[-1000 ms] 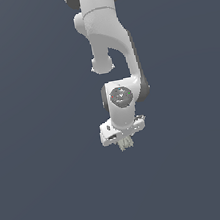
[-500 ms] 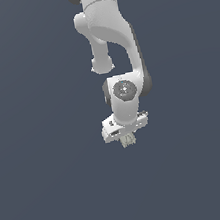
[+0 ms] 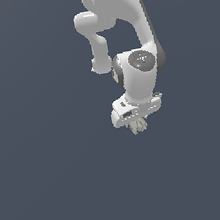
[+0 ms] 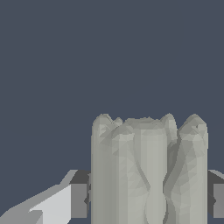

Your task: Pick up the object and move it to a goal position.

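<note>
The object [image 4: 148, 170] is a pale grey-beige ridged block that fills much of the wrist view, clamped between my two fingers [image 4: 78, 200]. In the exterior view the same object [image 3: 139, 125] pokes out below the white hand as a small pale lump. My gripper [image 3: 137, 123] is shut on it and hangs in the air under the white arm [image 3: 137, 77], well above anything else. The fingertips themselves show on both sides of the block.
Only a uniform dark grey-blue background [image 3: 53, 182] surrounds the arm in both views. No goal marker, table edge or other object shows.
The arm has lifted a little and swung slightly toward the exterior view's right, carrying the object with it. The grip has stayed closed.
</note>
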### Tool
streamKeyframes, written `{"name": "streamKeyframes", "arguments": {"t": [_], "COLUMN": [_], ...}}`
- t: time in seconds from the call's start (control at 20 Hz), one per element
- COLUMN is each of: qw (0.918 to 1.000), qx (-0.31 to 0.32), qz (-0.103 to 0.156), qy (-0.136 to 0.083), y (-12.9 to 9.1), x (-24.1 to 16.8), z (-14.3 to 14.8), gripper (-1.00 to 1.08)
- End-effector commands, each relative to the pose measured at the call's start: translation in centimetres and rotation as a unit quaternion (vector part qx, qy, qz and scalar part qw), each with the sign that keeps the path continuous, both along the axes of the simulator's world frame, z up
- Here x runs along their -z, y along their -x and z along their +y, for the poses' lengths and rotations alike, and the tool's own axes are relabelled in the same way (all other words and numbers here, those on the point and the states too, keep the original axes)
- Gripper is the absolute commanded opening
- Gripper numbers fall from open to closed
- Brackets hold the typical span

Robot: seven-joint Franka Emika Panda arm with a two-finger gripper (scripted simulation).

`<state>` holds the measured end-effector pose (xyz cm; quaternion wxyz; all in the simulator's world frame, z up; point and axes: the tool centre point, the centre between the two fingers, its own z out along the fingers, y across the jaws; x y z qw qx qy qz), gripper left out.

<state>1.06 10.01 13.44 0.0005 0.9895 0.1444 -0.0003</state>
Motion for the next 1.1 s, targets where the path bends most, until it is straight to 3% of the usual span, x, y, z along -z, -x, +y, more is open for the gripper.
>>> {"name": "streamKeyframes", "arguments": {"t": [0.0,0.55,1.05], "qw": [1.0,1.0,1.0], "qx": [0.0,0.0,0.0], "qz": [0.0,0.0,0.0], "qy": [0.0,0.0,-0.001], "y": [0.6,2.2,2.2], "x": [-2.5,-10.0,-10.6], "z": [1.6,6.5,7.0], "gripper": [-1.0,-1.0,-1.0]}}
